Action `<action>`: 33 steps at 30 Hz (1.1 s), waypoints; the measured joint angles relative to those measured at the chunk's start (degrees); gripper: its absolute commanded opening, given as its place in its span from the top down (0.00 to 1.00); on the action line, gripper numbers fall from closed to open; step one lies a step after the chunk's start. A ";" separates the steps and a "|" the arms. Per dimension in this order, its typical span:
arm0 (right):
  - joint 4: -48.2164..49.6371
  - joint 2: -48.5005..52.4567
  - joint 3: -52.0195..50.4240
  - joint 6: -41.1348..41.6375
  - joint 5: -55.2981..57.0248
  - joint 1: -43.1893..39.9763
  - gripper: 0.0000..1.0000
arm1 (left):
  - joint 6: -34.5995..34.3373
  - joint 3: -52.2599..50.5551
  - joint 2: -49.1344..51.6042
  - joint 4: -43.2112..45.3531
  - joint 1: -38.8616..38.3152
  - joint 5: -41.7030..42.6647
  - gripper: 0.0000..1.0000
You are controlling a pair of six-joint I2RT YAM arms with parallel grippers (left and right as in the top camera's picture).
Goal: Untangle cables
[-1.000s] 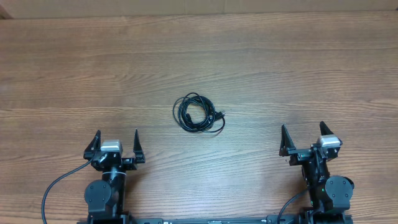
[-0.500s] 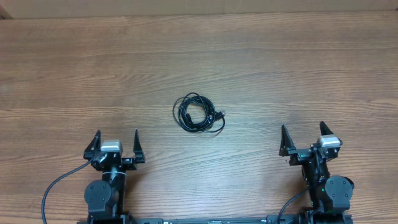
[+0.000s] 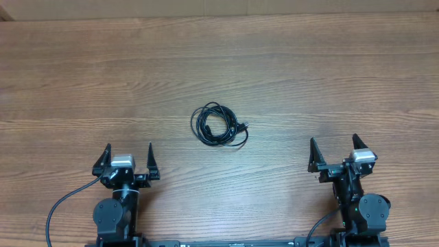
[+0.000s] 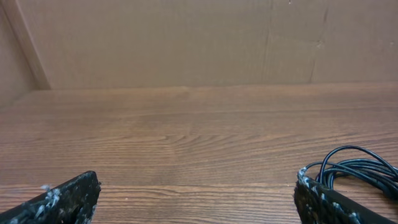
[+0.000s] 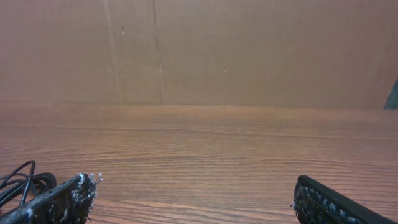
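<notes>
At the middle of the wooden counter (image 3: 309,68), the cables (image 3: 219,126) lie as one small, roughly round coil of thin black cord, with a short plug end poking out on the side nearer the right arm. Nothing touches the bundle. The left end effector (image 3: 129,147) sits near the front edge, well apart from the coil, its two fingers spread wide with nothing between them. The right end effector (image 3: 333,139) mirrors it on the other side, likewise released and empty. In the left wrist view the coil shows just past the right-hand finger. In the right wrist view a few loops peek in at the far left.

By my reading, the untangling has not begun: both arms look parked and the loops overlap in a tight bunch. The step in hand is the first approach. The next move calls for one arm to reach forward and inward, come down over the coil, and pinch a single strand or the exposed plug end, not the whole bundle. The other arm would likely need to pin or take another loop so the cords can be drawn apart. The cord is thin and lies flat on the wood, so a shallow grasp could slip or drag the whole coil.
</notes>
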 measured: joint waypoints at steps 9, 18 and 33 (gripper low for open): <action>0.83 0.02 0.00 0.02 -1.09 0.00 0.00 | -0.07 0.00 0.00 0.00 0.00 0.33 0.00; 0.76 0.02 0.00 4.07 -1.01 0.02 0.00 | -0.79 0.00 0.00 -0.24 0.00 0.39 0.00; -9.97 0.02 4.70 6.01 -0.42 0.02 0.00 | -2.78 5.90 0.09 -15.76 0.00 0.42 0.01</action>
